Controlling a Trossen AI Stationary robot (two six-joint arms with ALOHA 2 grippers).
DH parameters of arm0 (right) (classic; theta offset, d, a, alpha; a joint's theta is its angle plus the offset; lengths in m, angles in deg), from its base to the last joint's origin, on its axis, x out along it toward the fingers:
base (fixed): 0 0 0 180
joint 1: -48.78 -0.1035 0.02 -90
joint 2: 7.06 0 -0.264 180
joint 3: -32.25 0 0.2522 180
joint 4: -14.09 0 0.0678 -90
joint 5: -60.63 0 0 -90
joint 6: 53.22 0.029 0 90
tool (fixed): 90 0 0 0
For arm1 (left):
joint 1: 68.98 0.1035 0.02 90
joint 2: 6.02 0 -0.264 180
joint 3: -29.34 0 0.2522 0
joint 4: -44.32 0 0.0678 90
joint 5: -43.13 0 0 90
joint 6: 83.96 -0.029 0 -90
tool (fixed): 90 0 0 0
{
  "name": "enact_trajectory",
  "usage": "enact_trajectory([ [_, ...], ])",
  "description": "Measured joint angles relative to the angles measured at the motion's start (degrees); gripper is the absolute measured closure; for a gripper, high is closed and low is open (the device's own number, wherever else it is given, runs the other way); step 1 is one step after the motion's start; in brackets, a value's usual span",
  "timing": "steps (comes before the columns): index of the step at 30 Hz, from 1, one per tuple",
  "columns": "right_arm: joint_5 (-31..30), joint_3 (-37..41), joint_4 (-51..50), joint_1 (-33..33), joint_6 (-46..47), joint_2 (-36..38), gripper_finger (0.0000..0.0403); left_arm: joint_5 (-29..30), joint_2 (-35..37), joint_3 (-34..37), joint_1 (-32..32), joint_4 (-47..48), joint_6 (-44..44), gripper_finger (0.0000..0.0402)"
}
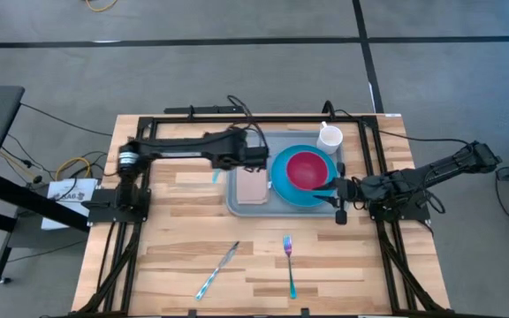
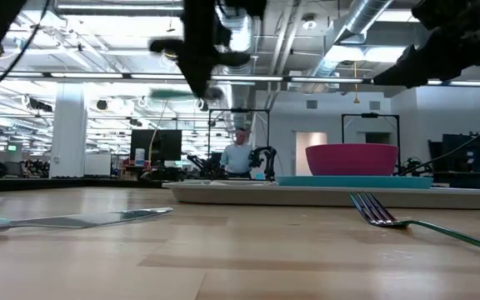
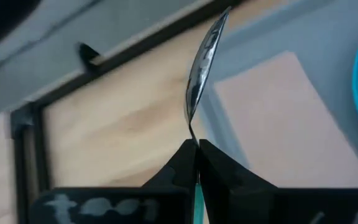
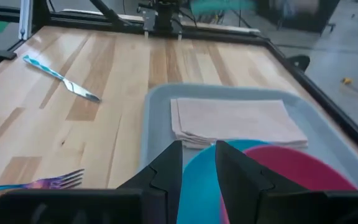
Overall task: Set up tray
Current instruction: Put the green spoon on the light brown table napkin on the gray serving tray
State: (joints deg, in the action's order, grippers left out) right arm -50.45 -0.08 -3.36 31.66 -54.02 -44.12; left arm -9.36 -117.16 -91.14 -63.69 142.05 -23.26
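The grey-blue tray [image 1: 237,205] lies mid-table. On it are a tan napkin [image 1: 253,185], a blue plate [image 1: 283,187] with a pink bowl [image 1: 307,170], and a white cup [image 1: 330,138]. My left gripper [image 3: 197,149] is shut on a teal-handled spoon [image 3: 202,59], held in the air over the tray's left rim [image 3: 229,93]. My right gripper [image 4: 199,163] hovers well above the plate's right side [image 4: 247,146], its fingers a little apart, with blue plate showing between them. A knife [image 1: 217,269] and a fork [image 1: 288,263] lie flat on the wood near the table's near edge. My left gripper pinches the spoon between its two fingers where the thin metal neck [image 3: 191,127] meets the teal handle. The spoon's bowl sticks out beyond the fingertips and shows edge-on. It is lifted clear [image 2: 173,94], well above the table. My right gripper does not touch the plate.
A black metal frame [image 1: 148,119] borders the table top. Bare wood lies left of the tray and between the tray and the cutlery. A person [image 2: 240,154] stands far off in the room beyond the table.
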Motion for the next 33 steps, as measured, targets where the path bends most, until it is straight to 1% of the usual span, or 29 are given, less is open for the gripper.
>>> enact_trajectory([
  [2, 0.0, 0.0, -1.1, 0.0, 1.5, 0.0, 0.0312, 2.3, 3.1, 0.4, -1.3, 2.4, 1.0, 0.0401],
  [3, 0.0, 0.0, -1.6, 0.0, 2.3, 0.0, 0.0312, 4.4, 4.8, 1.2, -2.1, 2.7, 1.5, 0.0401],
  [5, 0.0, 0.0, -2.9, 0.0, 3.7, 0.0, 0.0312, 6.9, 8.9, 5.1, -3.7, 1.2, 3.0, 0.0401],
  [7, 0.0, 0.0, -4.2, 0.0, 4.8, 0.0, 0.0312, 8.0, 13.5, 11.6, -5.3, -3.9, 4.0, 0.0401],
  [9, 0.0, 0.0, -5.0, 0.0, 5.7, 0.0, 0.0312, 8.1, 18.1, 20.4, -6.7, -12.1, 4.2, 0.0401],
  [11, 0.0, 0.0, -5.4, -0.1, 6.7, 0.0, 0.0312, 7.5, 22.8, 30.1, -7.7, -24.5, 3.6, 0.0401],
  [12, 0.0, 0.0, -5.4, -0.1, 6.9, 0.0, 0.0312, 7.5, 25.1, 35.1, -7.9, -33.1, 2.4, 0.0401],
  [14, 0.0, 0.0, -5.3, -0.1, 6.9, 0.0, 0.0312, 6.4, 28.7, 45.3, -7.7, -53.4, -1.0, 0.0401],
  [15, 0.0, 0.0, -5.2, 0.0, 6.9, 0.0, 0.0312, 5.3, 29.5, 50.3, -7.3, -65.0, -3.8, 0.0401],
  [17, 0.0, 0.0, -4.8, 0.0, 6.7, 0.0, 0.0312, 0.0, 29.6, 59.3, -6.1, -87.9, -9.6, 0.0401],
  [19, 0.0, 0.0, -4.0, 0.0, 6.4, 0.0, 0.0312, -4.6, 27.4, 66.3, -4.6, -105.9, -10.7, 0.0401],
  [20, 0.0, 0.0, -3.9, 0.0, 6.4, 0.0, 0.0312, -5.4, 26.0, 68.9, -3.8, -112.0, -9.4, 0.0401],
  [21, 0.0, 0.0, -3.7, 0.0, 6.4, 0.0, 0.0312, -5.1, 24.4, 71.1, -3.2, -116.0, -7.5, 0.0401],
  [23, 0.0, 0.0, -3.5, 0.0, 5.8, 0.0, 0.0312, -5.3, 21.1, 73.5, -1.9, -120.8, -4.0, 0.0401],
  [24, 0.0, 0.0, -3.5, 0.0, 5.2, 0.0, 0.0312, -6.0, 19.4, 73.6, -1.2, -121.6, -2.7, 0.0401],
  [26, 0.0, 0.0, -3.5, 0.0, 4.8, 0.0, 0.0312, -9.6, 16.4, 73.5, -0.2, -121.6, -1.3, 0.0401],
  [28, 0.0, 0.0, -3.5, 0.0, 4.2, 0.0, 0.0312, -12.6, 13.1, 72.5, 0.6, -121.6, -0.4, 0.0401],
  [33, 0.0, 0.0, -3.1, 0.0, 2.8, 0.0, 0.0312, -13.5, 8.5, 68.9, 3.0, -122.2, -1.9, 0.0401],
])
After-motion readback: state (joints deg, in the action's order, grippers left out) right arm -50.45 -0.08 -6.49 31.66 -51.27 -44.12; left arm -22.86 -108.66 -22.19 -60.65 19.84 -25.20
